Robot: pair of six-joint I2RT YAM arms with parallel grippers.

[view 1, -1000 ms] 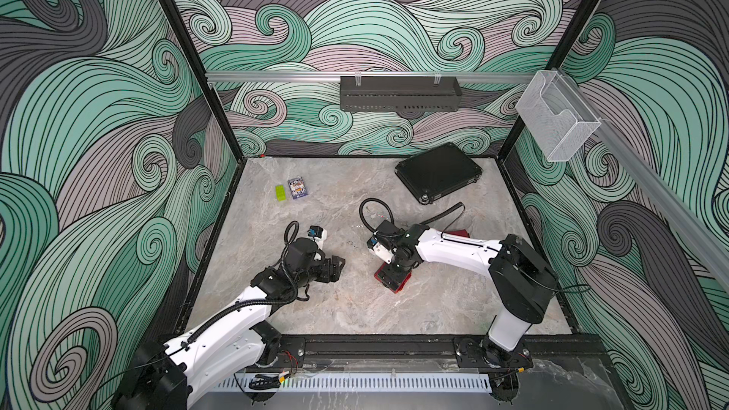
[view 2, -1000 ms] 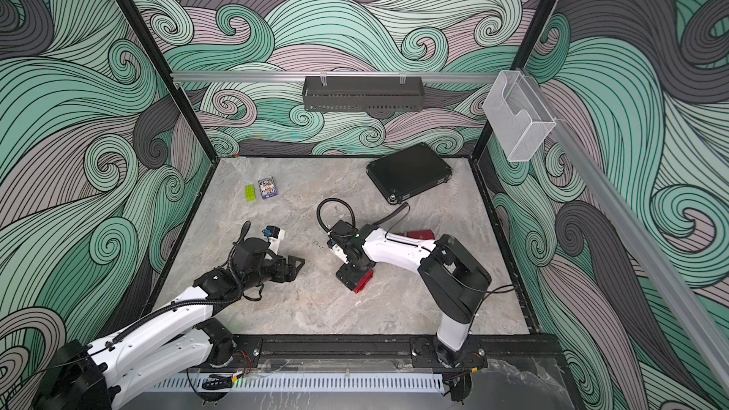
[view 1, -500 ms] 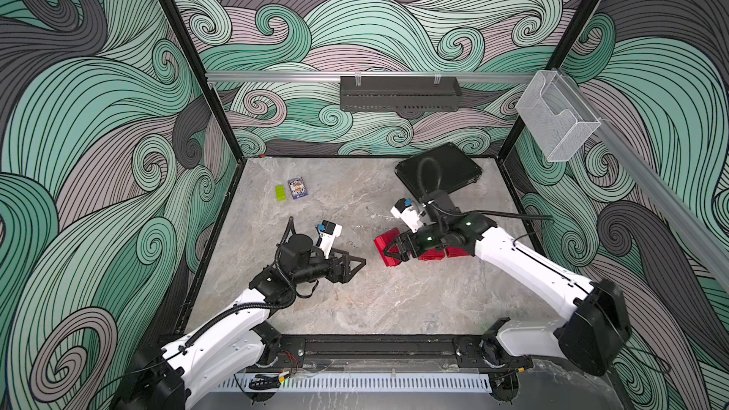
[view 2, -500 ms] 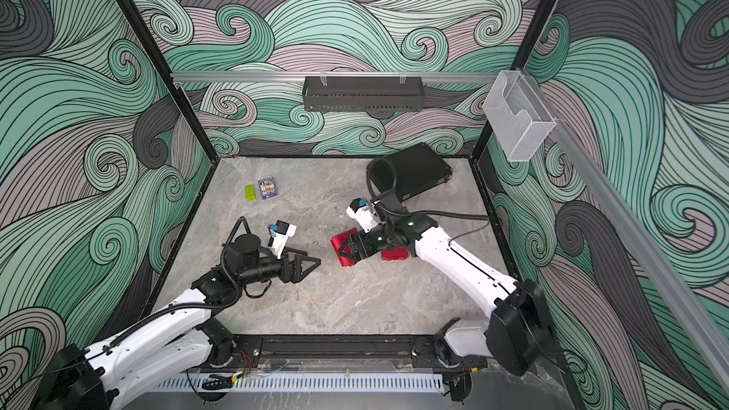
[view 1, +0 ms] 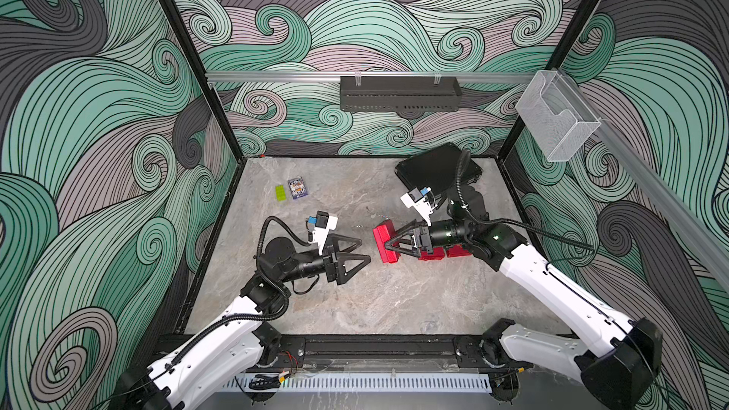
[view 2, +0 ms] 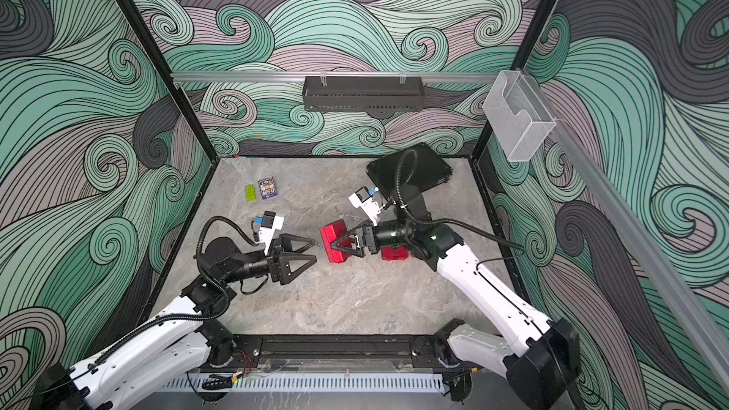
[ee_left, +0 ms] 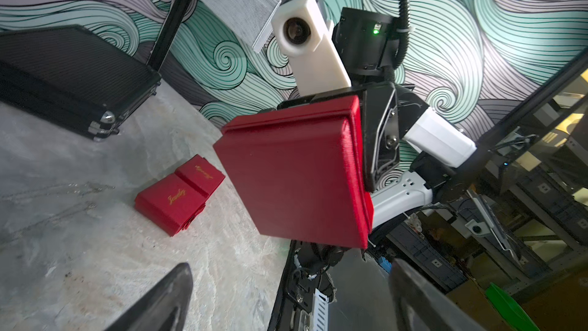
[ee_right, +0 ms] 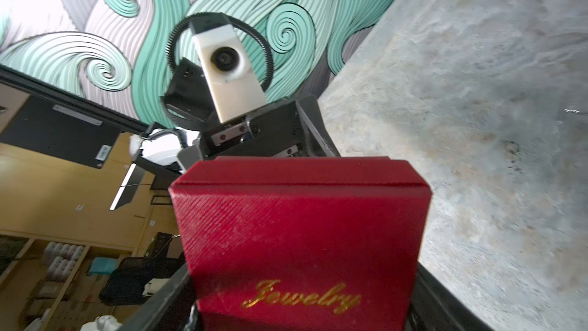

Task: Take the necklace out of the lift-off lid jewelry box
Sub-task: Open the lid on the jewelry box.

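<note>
Right gripper (view 1: 388, 239) clamps the closed jewelry box (view 1: 382, 232) aloft — left gripper (view 1: 365, 250), jaws wide and empty, must seize its free end.

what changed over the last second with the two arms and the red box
The right hand lifted the red jewelry box off the table and now grips it tipped on edge in the air, facing the left arm. The left hand reached a little toward the box and spread its jaws wider; it holds nothing. The two other red boxes, black case, green brick and card pack stayed put.
</note>
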